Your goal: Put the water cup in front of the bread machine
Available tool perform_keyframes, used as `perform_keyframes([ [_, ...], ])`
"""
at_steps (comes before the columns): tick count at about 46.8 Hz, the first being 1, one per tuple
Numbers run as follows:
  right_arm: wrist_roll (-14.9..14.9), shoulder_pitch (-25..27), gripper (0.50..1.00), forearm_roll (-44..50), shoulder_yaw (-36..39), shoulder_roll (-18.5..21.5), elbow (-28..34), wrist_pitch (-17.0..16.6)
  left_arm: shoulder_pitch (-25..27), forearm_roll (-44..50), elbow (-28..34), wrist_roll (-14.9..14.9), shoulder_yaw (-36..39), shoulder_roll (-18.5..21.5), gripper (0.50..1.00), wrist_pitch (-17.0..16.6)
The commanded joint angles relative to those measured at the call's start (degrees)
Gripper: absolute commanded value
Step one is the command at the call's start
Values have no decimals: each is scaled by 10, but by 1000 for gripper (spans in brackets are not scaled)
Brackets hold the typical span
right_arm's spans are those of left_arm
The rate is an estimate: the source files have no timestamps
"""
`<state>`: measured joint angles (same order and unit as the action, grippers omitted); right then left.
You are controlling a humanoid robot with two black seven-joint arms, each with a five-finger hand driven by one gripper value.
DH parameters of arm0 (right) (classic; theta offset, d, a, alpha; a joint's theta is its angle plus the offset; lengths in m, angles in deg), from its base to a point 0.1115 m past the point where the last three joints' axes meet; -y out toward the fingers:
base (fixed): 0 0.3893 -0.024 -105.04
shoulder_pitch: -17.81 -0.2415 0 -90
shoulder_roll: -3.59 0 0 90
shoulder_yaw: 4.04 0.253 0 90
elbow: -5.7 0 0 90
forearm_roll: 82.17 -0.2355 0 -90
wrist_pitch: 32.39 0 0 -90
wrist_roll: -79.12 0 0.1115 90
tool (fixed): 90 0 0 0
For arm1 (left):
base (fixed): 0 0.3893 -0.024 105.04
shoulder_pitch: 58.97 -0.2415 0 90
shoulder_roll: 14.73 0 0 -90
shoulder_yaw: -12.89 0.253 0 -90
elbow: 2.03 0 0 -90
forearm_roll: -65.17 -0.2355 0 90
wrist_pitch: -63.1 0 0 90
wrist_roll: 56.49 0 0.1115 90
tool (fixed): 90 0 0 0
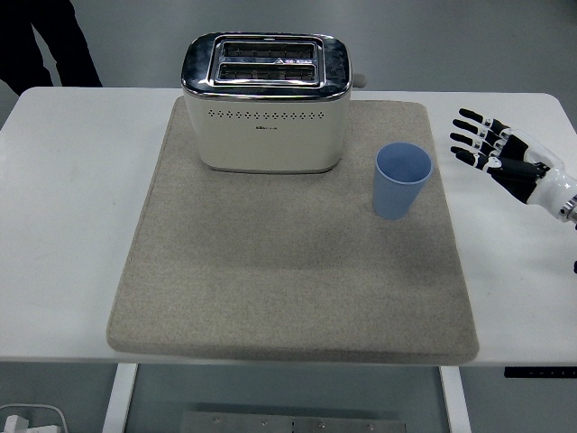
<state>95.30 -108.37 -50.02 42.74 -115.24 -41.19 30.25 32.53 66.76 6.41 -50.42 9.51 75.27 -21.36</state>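
Fingers point(471, 135) of the right hand point(505, 155) spread wide, apart from the empty, upright blue cup point(401, 180).

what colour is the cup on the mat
The cup is light blue, inside and out, seen clearly in the head view; it stands upright on the grey mat.
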Motion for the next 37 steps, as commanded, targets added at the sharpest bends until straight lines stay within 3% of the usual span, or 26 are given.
perform_keyframes([
  [1,0,13,938,0,5,-8,-14,-1,0,0,0,0,0,0,1000,0],
  [37,1,81,938,35,34,-21,-57,0,0,0,0,0,0,0,1000,0],
])
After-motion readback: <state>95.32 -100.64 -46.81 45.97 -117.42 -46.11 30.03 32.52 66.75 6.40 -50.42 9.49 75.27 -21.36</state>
